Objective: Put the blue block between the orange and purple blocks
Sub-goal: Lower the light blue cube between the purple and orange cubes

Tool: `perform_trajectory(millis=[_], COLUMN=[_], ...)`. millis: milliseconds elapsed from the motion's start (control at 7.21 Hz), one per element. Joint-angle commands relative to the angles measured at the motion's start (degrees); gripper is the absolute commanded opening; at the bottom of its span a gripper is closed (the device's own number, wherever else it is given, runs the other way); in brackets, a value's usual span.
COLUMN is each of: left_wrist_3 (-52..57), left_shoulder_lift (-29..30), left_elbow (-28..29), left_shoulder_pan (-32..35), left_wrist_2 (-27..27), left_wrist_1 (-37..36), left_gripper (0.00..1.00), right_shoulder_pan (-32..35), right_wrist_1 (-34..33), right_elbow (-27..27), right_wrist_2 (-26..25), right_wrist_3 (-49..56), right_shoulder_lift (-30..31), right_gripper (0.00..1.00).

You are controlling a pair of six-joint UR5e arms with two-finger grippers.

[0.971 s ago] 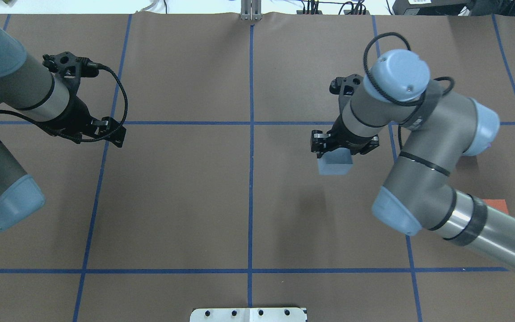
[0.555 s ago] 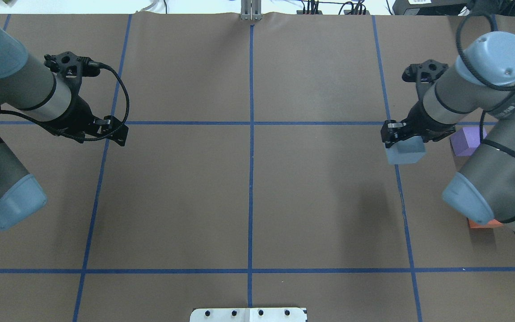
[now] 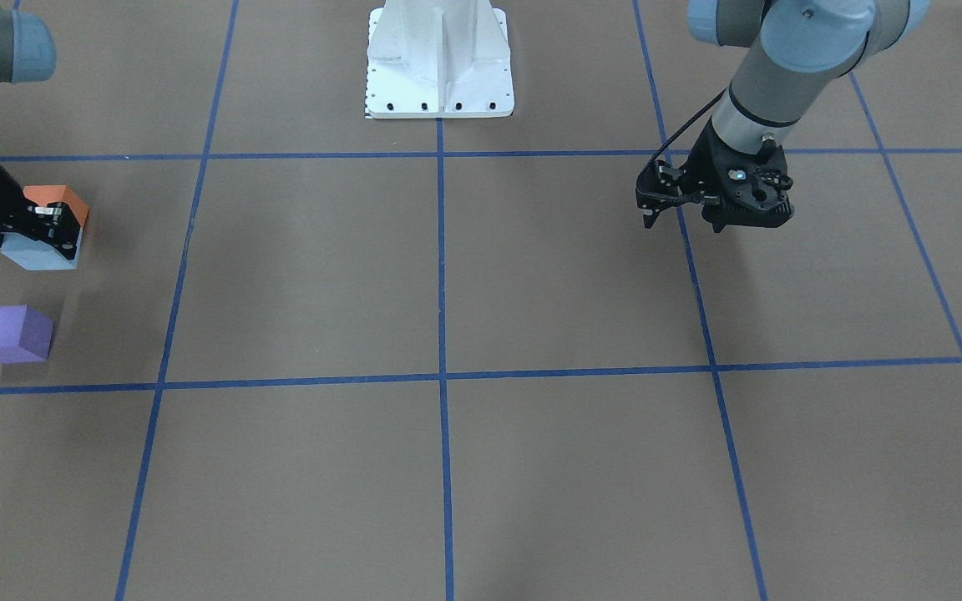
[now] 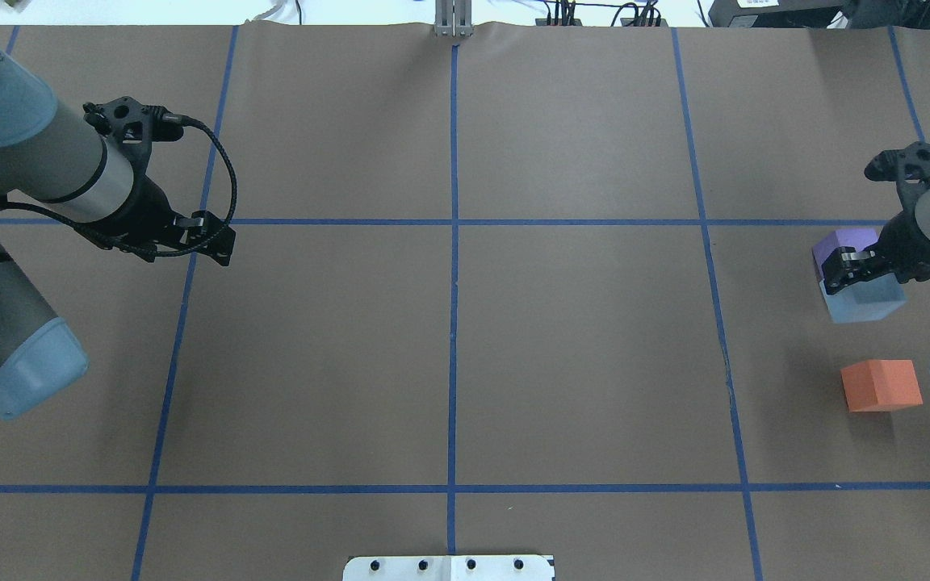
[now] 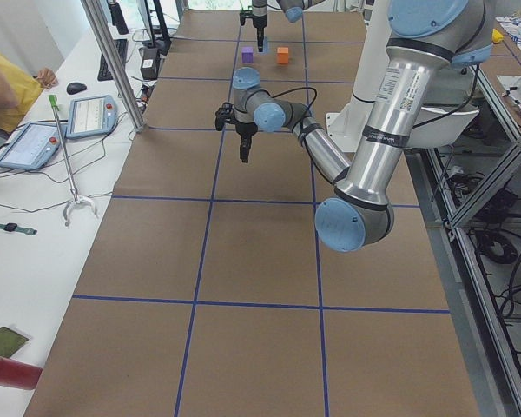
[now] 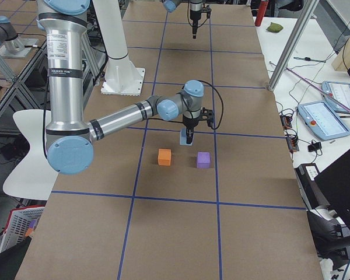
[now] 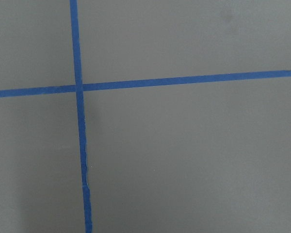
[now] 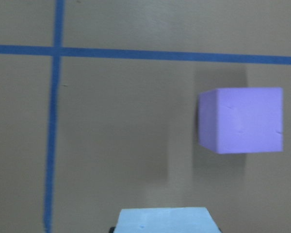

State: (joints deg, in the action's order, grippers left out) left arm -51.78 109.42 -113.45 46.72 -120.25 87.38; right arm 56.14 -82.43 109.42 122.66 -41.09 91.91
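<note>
My right gripper is shut on the light blue block and holds it above the table. In the overhead view the block overlaps the near edge of the purple block, with the orange block apart on the near side. In the front view the blue block sits between the orange block and the purple block, close to the orange one. The right wrist view shows the purple block and the blue block's top. My left gripper is wide open and empty, far off on the left.
Brown paper with blue tape grid lines covers the table. The white robot base plate stands at the robot's side. The table runs on well beyond the blocks to the right. Tablets and tools lie on side benches.
My right arm has swung to the right with the blue block, from the middle-right cell to beside the purple block. The orange block has come into full view. The left arm barely moved.
</note>
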Motion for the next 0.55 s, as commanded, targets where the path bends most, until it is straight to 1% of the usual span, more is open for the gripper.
perform_trajectory(millis=[0, 277, 416], left_wrist_3=[-0.7, -1.6, -1.6], left_shoulder_lift=[0.6, 1.0, 1.0], left_elbow=[-0.2, -0.1, -0.1], left_shoulder_pan=[-0.2, -0.8, -0.8], left_wrist_2=[0.0, 0.0, 0.0], left_wrist_1=[0.0, 0.1, 0.0], left_gripper=[1.0, 1.0, 1.0], right_shoulder_pan=[0.9, 0.8, 0.8], right_wrist_1=[5.6, 9.4, 9.9], right_elbow=[-4.3, -8.2, -8.3], right_wrist_2=[0.4, 0.7, 3.4], right_wrist_3=[0.1, -0.1, -0.2], right_shoulder_lift=[1.8, 1.5, 2.0], right_gripper=[0.0, 0.0, 0.0])
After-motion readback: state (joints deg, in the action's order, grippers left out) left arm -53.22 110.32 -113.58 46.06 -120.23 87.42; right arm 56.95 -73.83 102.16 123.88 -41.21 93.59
